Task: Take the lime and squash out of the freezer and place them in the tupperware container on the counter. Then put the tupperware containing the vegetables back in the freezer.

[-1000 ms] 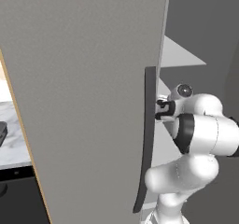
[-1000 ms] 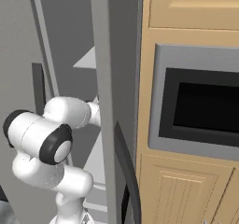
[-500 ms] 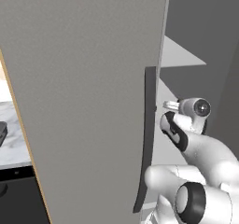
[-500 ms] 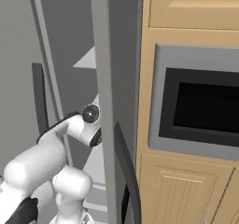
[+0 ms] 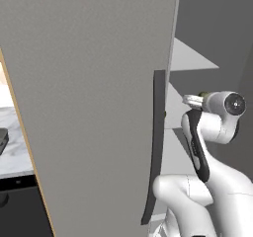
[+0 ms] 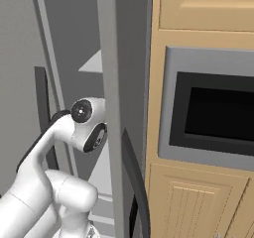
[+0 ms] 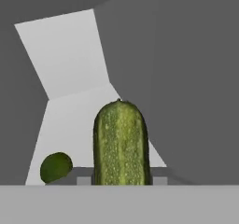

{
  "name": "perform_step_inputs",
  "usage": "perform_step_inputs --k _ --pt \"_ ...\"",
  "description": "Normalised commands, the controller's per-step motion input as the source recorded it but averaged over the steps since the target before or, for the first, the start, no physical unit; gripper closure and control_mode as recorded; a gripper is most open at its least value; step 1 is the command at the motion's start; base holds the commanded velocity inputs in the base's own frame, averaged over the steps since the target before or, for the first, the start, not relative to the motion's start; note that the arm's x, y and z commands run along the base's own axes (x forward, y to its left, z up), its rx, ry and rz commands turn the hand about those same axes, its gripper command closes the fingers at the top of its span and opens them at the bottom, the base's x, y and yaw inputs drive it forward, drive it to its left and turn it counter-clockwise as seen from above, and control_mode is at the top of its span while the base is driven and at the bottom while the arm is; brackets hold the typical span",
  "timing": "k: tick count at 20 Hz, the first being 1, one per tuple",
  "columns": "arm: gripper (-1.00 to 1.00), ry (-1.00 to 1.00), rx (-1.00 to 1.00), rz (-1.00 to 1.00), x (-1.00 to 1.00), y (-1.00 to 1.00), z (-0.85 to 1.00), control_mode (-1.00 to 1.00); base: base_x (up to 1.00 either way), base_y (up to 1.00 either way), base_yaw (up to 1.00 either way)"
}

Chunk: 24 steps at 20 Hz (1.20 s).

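Now arm has swung round inside freezer (image 5: 89, 83) | gripper (image 7: 121, 183) clamped on squash (image 7: 121, 143), lifting clear | lime (image 7: 56, 167) waits on shelf (image 7: 70, 115) | counter next

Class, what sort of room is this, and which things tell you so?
Likely a kitchen: a tall grey freezer stands open, a built-in dark-windowed oven sits in tan wooden cabinets, and veined marble counter shows.

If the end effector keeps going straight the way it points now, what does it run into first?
The end effector carries the squash, so the squash's tip leads. Ahead of it lies the grey inner wall of the freezer above a pale shelf. Probably that wall comes first, though depth is hard to judge.
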Motion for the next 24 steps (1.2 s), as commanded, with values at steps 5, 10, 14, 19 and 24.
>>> perform_step_inputs --k 5,10,14,19,24 --pt "1.00 0.02 0.00 0.00 -0.58 0.13 0.58 -1.00 0.00 0.00 0.00" --pt "1.00 0.04 0.00 0.00 -0.62 0.42 0.03 -1.00 0.00 0.00 0.00" --pt "1.00 0.05 0.00 0.00 -0.55 0.45 0.00 -1.00 0.00 0.00 0.00" --pt "1.00 0.03 0.00 0.00 -0.28 0.17 0.10 -1.00 0.00 0.00 0.00" --pt "1.00 0.08 0.00 0.00 0.00 0.00 0.16 -1.00 0.00 0.00 0.00"
